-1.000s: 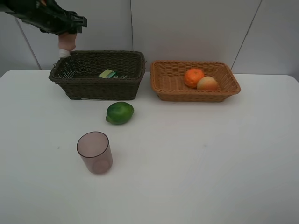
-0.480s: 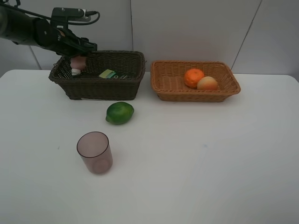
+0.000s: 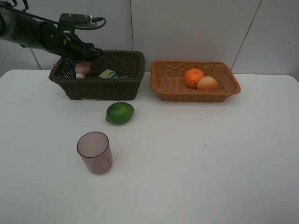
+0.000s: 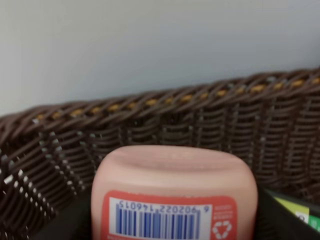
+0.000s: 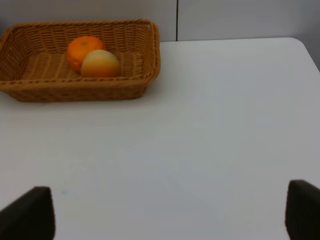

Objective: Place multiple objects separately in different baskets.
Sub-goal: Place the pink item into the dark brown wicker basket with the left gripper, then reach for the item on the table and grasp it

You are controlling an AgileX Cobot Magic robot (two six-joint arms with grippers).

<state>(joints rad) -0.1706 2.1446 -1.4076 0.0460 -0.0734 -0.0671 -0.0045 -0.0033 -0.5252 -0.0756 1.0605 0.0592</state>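
Left gripper (image 3: 83,59) and its pink tube (image 3: 84,67) have come down within 1 second from above the far-left rim to inside the dark brown basket (image 3: 107,87); nothing else has shifted.

- Table (image 3: 210,163): white, carrying 2 baskets side by side along its far edge.
- Dark brown basket, left: also holds a flat yellow-green packet (image 3: 112,74), lying just right of the tube.
- Light tan basket (image 3: 168,89), right: holds the mandarin (image 3: 194,77) and the red-orange fruit (image 3: 207,83), touching.
- Cup (image 3: 95,153): upright, near left, outside both baskets.
- Lime (image 3: 120,113): on the table between cup and dark basket.
- Tube: clamped between the left jaws, long axis tilted, white cap lowermost toward the basket's left end. Contact with the floor cannot be told. Release here should leave it inside.
- Right gripper (image 5: 165,215): jaws spread wide, empty, over bare table on the near side of the tan basket.
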